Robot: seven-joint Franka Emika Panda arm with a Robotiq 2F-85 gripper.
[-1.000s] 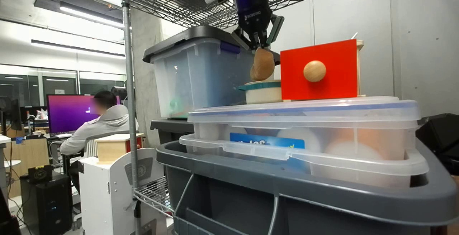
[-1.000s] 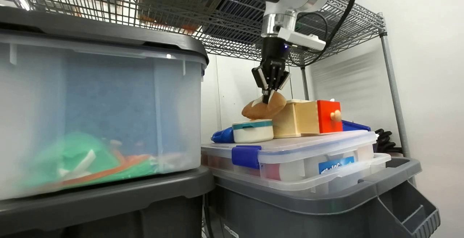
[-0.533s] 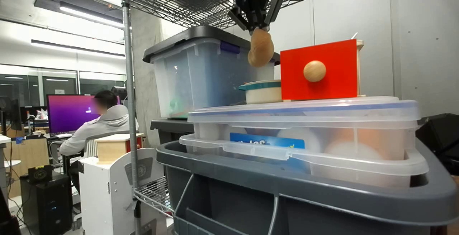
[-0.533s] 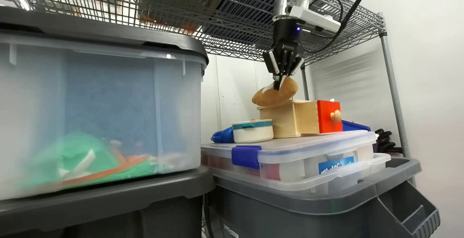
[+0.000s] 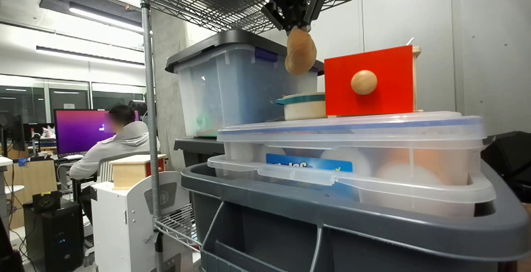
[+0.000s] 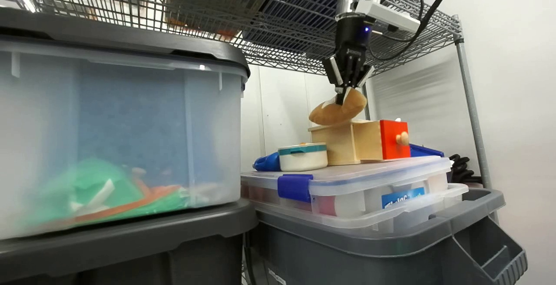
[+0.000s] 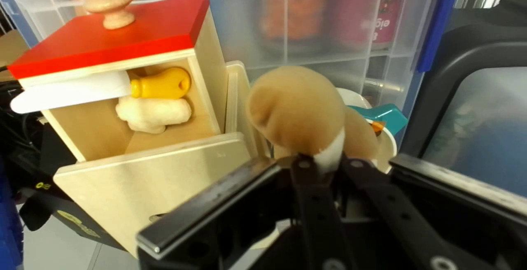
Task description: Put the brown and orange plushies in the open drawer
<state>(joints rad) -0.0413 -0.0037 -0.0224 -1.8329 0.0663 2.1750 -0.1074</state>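
My gripper (image 7: 327, 164) is shut on the brown plushie (image 7: 298, 105), pinching its white top edge. In both exterior views, the gripper (image 5: 297, 28) (image 6: 343, 94) holds the plushie (image 5: 300, 54) (image 6: 334, 113) in the air, above the pot and near the back of the wooden box. The drawer with a red front (image 5: 390, 62) and round wooden knob is pulled open. Inside the drawer (image 7: 94, 130) are a toy knife with a yellow handle (image 7: 160, 84) and a cream lumpy piece (image 7: 154, 113). A small orange piece (image 7: 378, 126) shows in the pot; I cannot tell whether it is the orange plushie.
A white pot with a teal rim (image 6: 302, 157) stands beside the wooden box (image 6: 334, 139) on a clear lidded bin (image 6: 365, 176). A blue object (image 6: 267, 162) lies behind the pot. A tall bin with a black lid (image 5: 232, 85) stands alongside. A wire shelf (image 6: 278, 20) hangs above.
My gripper has risen with the brown plushie, lifting it off the pot area. In an exterior view it has also shifted right, over the back of the wooden box. The drawer has not moved.
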